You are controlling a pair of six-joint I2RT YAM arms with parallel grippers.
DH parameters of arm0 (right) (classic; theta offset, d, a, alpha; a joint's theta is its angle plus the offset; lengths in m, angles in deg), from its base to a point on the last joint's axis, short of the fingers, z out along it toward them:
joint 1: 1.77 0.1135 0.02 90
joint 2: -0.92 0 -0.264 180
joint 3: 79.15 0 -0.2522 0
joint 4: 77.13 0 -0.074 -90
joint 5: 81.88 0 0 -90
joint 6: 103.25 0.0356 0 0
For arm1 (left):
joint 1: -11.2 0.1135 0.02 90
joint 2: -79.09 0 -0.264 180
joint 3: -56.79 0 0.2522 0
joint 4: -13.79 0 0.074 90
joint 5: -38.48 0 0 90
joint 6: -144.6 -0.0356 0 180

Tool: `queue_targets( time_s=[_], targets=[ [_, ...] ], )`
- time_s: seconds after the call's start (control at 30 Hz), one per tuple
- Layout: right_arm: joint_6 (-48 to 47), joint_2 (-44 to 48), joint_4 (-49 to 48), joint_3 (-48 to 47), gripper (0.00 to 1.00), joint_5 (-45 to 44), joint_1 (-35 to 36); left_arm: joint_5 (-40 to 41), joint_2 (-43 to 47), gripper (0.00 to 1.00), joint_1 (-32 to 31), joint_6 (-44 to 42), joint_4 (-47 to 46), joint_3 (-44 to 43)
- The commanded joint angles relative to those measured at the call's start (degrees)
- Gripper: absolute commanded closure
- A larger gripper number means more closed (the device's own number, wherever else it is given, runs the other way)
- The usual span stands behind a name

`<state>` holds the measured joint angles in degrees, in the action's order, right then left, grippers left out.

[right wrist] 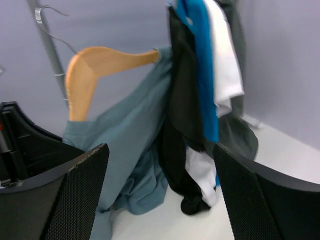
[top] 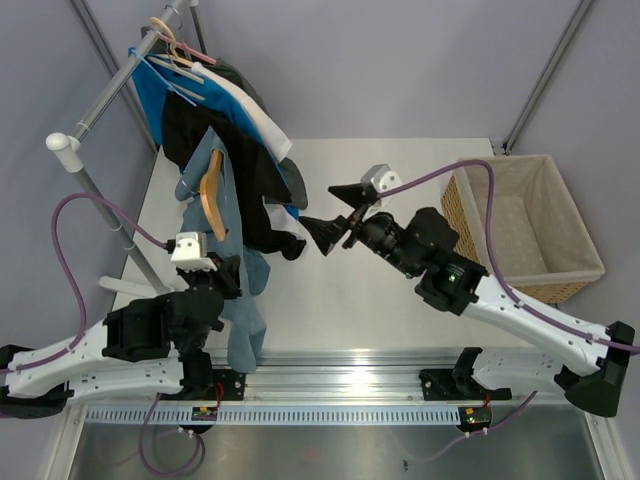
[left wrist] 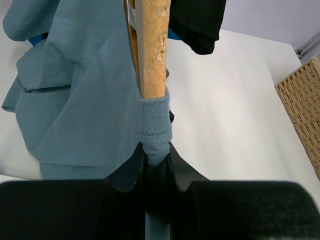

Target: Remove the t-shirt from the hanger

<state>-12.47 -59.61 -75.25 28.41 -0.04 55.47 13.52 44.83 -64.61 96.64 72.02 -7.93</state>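
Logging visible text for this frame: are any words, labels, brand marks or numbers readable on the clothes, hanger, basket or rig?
No text can be read.
The teal t-shirt, wooden hanger and wicker basket show no print.
The small boards at the arm bases may carry markings, but they are too small to read.

clothes rack point(top: 110, 86) at far left of table point(top: 340, 295), t-shirt point(top: 245, 315) on hanger point(top: 212, 190) before it, basket point(top: 463, 215) at right

Top: overhead from behind, whole table point(top: 380, 300). Left wrist: close, looking along hanger point(left wrist: 152, 50). Right wrist: farther, facing clothes point(right wrist: 190, 100); all share hanger.
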Motion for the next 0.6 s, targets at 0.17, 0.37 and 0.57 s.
queue_targets(
  time_s=[0.17, 0.37, 0.57],
  targets=[
    [-4.12, -15.83, -0.87, -15.41, 0.19, 18.79, 0.34, -11.42, 1.92, 1.00, -0.92, -1.26, -2.81, -1.51],
    [7.82, -23.92, -2.27, -22.70, 0.20, 27.49, 0.16, -11.24, 3.06, 1.00, -0.92, -1.61, -2.81, -0.63],
    [14.77, -31.04, -4.99, -27.72, 0.15, 31.80, 0.07, -12.91, 3.94, 1.00, -0.83, -2.49, -2.72, -0.28]
  ],
)
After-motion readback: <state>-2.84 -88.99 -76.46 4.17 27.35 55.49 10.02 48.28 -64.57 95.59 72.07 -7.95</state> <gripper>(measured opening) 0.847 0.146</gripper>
